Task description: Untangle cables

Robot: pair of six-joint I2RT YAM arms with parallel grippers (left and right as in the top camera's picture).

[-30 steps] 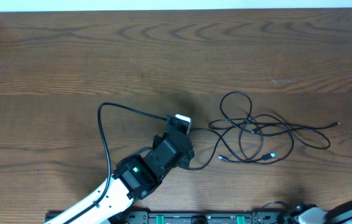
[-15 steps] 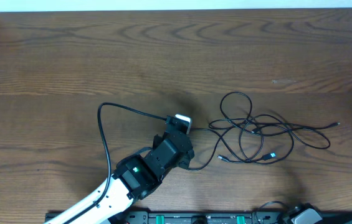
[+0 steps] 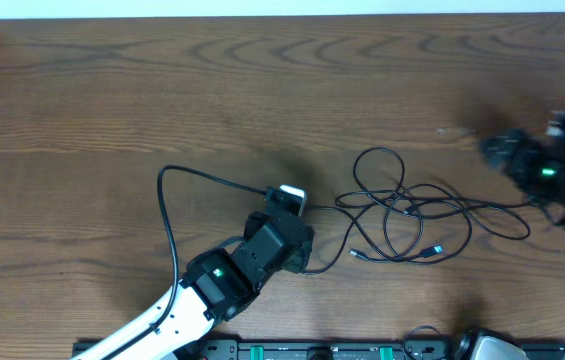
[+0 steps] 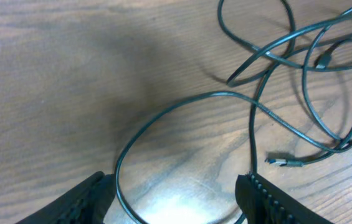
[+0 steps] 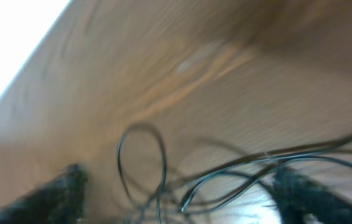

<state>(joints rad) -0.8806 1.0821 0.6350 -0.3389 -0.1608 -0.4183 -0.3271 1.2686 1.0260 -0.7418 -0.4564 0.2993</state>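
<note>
We see the left gripper (image 4: 176,202) released: its two dark fingers (image 4: 82,200) stand wide apart at the bottom of the left wrist view. Between them a thin black loop of the cables (image 4: 163,118) lies on the wood, pinched by neither finger. At 3 o'clock from that loop a small metal plug (image 4: 285,162) rests flat on the surface.

The right gripper (image 5: 179,196) is also spread open. Its fingers show only as dark smears at both lower corners of a heavily blurred right wrist view, hanging above more black loops with nothing between them.

From overhead, the cables (image 3: 407,215) sit as one loose tangle at about 4 o'clock from the middle of the table (image 3: 162,90). A blue-tipped plug (image 3: 438,249) lies at the tangle's 5 o'clock edge. One thin end (image 3: 540,200) trails out toward 3 o'clock, under the blurred right arm (image 3: 552,165). The left arm (image 3: 232,275) reaches in from 7 o'clock, its own thicker black wire (image 3: 165,215) arching beside it.

The surface is dark brown wood with strong grain running left to right, and it carries a soft sheen under the left gripper. A white strip (image 3: 262,8) borders it at 12 o'clock. A black rail with green marks (image 3: 312,351) runs along 6 o'clock.
</note>
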